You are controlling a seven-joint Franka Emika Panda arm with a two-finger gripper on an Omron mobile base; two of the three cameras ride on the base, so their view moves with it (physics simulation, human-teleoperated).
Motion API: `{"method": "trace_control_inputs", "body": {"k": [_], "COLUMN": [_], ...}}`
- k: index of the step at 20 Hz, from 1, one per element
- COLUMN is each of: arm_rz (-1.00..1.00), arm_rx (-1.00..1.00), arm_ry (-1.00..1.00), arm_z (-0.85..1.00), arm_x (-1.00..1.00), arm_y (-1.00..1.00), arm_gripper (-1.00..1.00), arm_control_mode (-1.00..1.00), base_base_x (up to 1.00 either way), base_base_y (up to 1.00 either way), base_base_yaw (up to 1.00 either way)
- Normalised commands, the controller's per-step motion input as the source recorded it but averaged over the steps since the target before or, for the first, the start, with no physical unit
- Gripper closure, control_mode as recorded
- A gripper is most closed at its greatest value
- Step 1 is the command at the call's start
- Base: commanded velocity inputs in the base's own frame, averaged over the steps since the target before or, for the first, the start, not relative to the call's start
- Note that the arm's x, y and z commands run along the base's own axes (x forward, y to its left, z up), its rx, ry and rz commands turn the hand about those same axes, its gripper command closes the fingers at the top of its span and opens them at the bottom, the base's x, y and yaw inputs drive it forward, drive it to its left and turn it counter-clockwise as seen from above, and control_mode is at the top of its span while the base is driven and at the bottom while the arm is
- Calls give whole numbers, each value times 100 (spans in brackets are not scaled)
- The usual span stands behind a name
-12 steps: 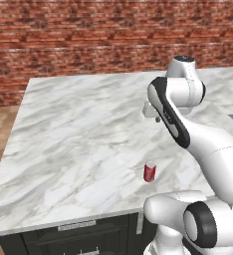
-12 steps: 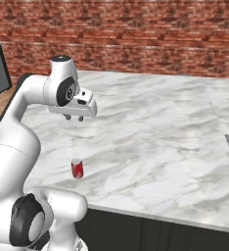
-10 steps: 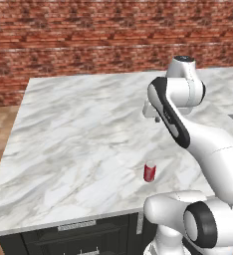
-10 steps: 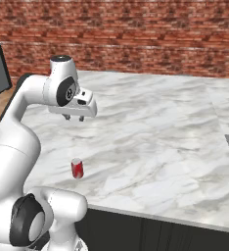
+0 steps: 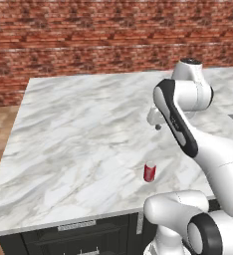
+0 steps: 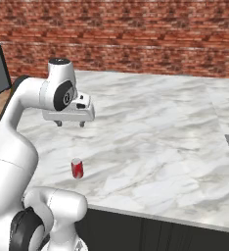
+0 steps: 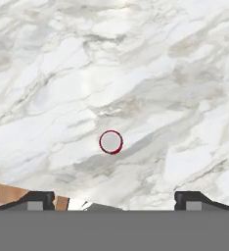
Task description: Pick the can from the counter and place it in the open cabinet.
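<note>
Marble counter: one can, upright.

Since 0.6 s ago: white two-finger gripper shifted slightly toward the near counter edge, closer above the small red soda can. Jaws have opened wide, empty.

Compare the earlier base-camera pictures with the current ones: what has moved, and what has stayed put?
The arm and gripper have shifted slightly toward the can. The gripper now hovers open and empty above the counter, and the red can stands upright in the same spot near the front edge, untouched.
</note>
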Motion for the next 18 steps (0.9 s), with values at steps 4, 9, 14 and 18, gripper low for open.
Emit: {"method": "trace_control_inputs", "body": {"k": [4,9,14,18], "arm_rz": [20,23,28,30], "arm_rx": [2,6,14,15], "arm_ry": [-2,-5,-7,-9], "arm_z": [-10,-10,-5,-12], "arm_x": [-38,-26,-4,-3], "arm_y": [0,-5,-22,-24], "arm_gripper": [-100,-100,-100,-100], "arm_control_mode": [-100,-100,-100,-100], "base_base_x": [0,0,0,0], "base_base_y": [0,0,0,0], "base_base_yaw": [0,0,0,0]}}
